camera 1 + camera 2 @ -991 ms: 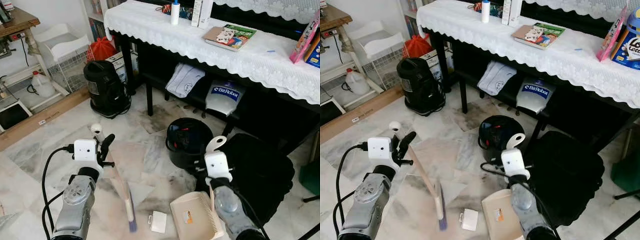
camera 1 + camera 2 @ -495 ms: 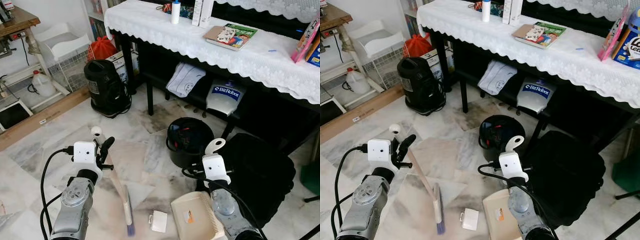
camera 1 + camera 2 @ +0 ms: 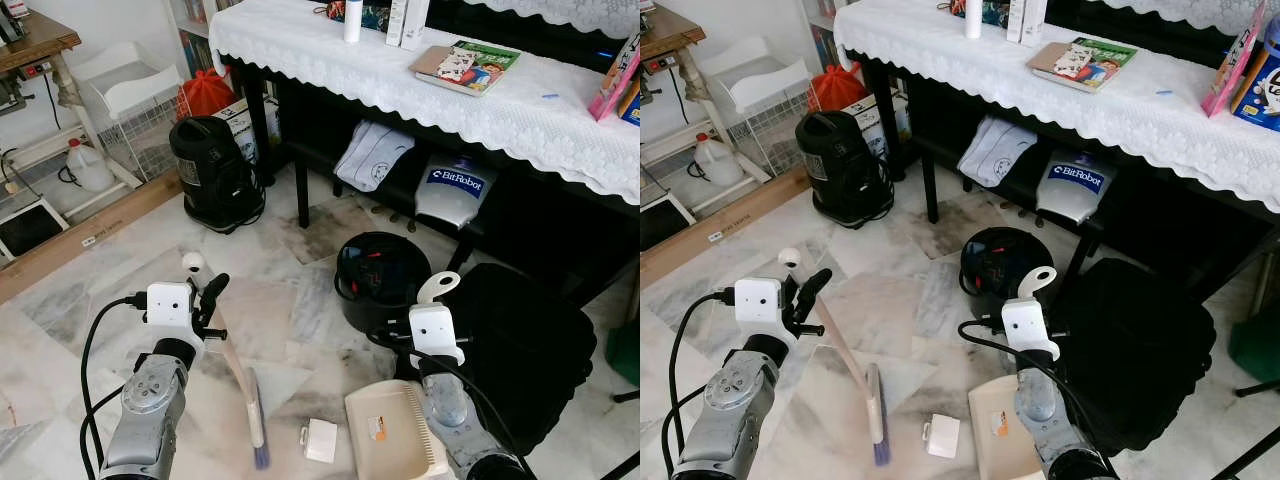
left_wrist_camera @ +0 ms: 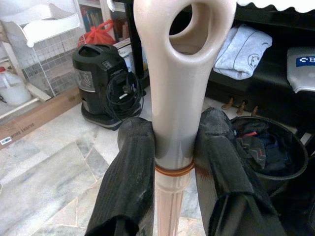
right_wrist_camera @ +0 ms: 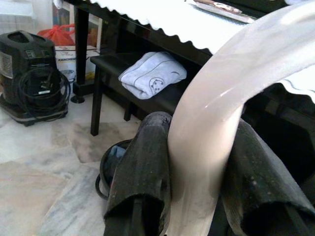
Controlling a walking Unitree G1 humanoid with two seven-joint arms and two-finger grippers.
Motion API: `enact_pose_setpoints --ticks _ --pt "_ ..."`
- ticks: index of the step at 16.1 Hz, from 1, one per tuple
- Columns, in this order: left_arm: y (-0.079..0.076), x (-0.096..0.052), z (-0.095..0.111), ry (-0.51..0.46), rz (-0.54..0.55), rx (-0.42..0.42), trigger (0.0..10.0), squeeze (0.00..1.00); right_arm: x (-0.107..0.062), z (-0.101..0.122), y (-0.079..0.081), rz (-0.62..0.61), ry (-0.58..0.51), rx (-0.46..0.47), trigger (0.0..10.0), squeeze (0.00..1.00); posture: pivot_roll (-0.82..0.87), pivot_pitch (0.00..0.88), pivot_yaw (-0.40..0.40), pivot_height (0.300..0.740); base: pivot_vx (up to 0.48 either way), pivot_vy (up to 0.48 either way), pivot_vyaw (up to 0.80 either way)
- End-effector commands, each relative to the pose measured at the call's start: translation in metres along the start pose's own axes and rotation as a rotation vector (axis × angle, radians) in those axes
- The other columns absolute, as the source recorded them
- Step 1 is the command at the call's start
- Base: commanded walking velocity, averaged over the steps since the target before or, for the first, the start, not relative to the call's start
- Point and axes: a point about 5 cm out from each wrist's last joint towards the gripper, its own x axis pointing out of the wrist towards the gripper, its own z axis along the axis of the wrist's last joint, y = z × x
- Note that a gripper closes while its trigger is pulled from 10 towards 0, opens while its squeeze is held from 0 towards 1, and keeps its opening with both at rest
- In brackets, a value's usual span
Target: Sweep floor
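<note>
Left gripper [image 3: 207, 297] is raised at near left, its two black fingers [image 4: 129, 172] pinching the beige handle of a hand broom [image 3: 240, 380]. The handle slants down and to the right; the brush head with purple bristles rests on the marble floor [image 3: 100, 290] between the two arms.

Right gripper [image 3: 436, 352] sits at near right, fingers [image 5: 142, 167] clamped on the looped beige handle of a dustpan [image 3: 393, 435]. The pan lies flat on the floor just right of the broom head, its toothed edge along its right side.

A small white box [image 3: 320, 440] lies on the floor between the brush head and the dustpan, near both, touching neither as far as can be told.

Beyond the dustpan stands a round black bin [image 3: 380, 280] with dark contents. To its right, a large black bag [image 3: 525, 350].

Far left: a black canister vacuum [image 3: 212, 172] with coiled cord, beside a red bag [image 3: 205, 95]. A white lace-edged cloth covers the long table [image 3: 400, 90] across the far side, with books and bottles on top. Folded grey cloth [image 3: 375, 155] lies on the dark shelf beneath.
</note>
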Motion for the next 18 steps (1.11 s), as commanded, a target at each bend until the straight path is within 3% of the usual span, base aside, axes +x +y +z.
enact_pose_setpoints --ticks 1,5,10,14,18 --pt "0.003 0.000 0.009 -0.033 -0.002 0.012 10.0 0.00 0.006 0.003 -0.009 -0.019 -0.033 -0.066 10.0 0.00 0.12 0.112 0.011 0.740 0.000 0.000 0.00" --pt "0.003 0.001 0.011 -0.041 -0.001 0.012 10.0 0.00 0.017 0.016 -0.012 -0.038 -0.095 -0.052 10.0 0.00 0.12 0.114 0.011 0.740 0.000 0.000 0.00" --pt "0.002 0.001 0.012 -0.050 0.000 0.007 10.0 0.00 0.019 0.022 -0.011 -0.037 -0.123 -0.037 10.0 0.00 0.12 0.117 0.010 0.740 0.000 0.000 0.00" --pt "0.002 0.001 0.012 -0.053 0.003 0.006 10.0 0.00 0.020 0.022 -0.010 -0.025 -0.123 -0.034 10.0 0.00 0.12 0.115 0.008 0.740 0.000 0.000 0.00" --pt "-0.003 0.000 0.005 -0.011 -0.036 0.036 10.0 0.00 0.012 0.012 0.001 0.043 -0.065 -0.035 10.0 0.00 0.12 0.108 0.007 0.740 0.000 0.000 0.00"
